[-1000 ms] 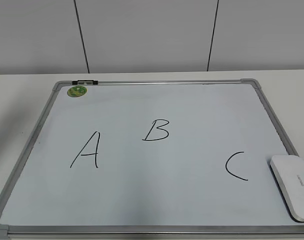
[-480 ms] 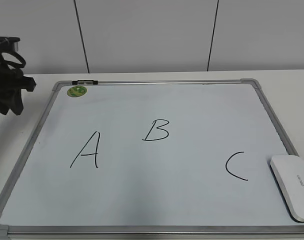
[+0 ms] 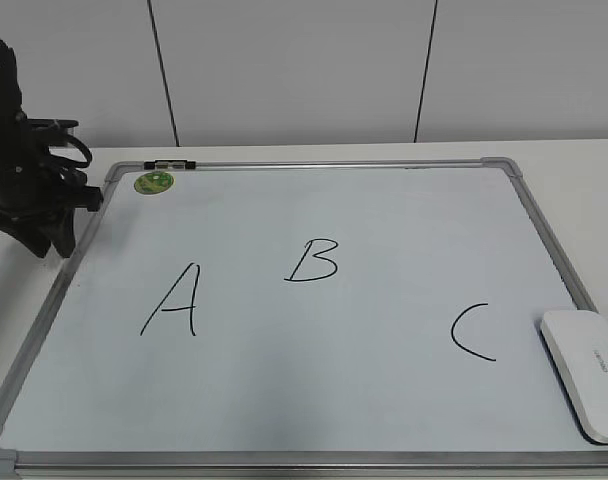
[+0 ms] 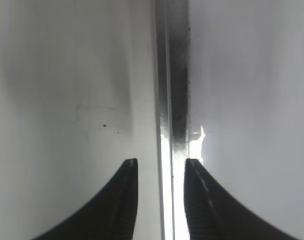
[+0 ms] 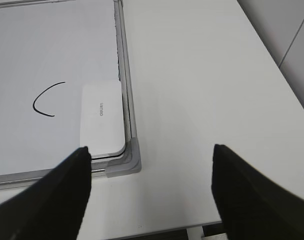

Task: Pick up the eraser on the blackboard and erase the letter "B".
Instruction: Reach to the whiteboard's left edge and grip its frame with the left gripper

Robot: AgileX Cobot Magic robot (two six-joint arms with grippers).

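The blackboard (image 3: pixel 384 210) bears three hand-drawn black capitals: "A" (image 3: pixel 172 301) at left; the letter "B" (image 3: pixel 312 260) in the middle; "C" (image 3: pixel 472 331) at right; the eraser (image 3: pixel 588 372) carries small grey lettering, too small to read; the round green sticker (image 3: pixel 154 183) is illegible.

left arm: has come in from the far-left edge
left hand (image 3: pixel 46 235): now lower, at the left frame of the blackboard (image 3: pixel 69 268), fingers astride it
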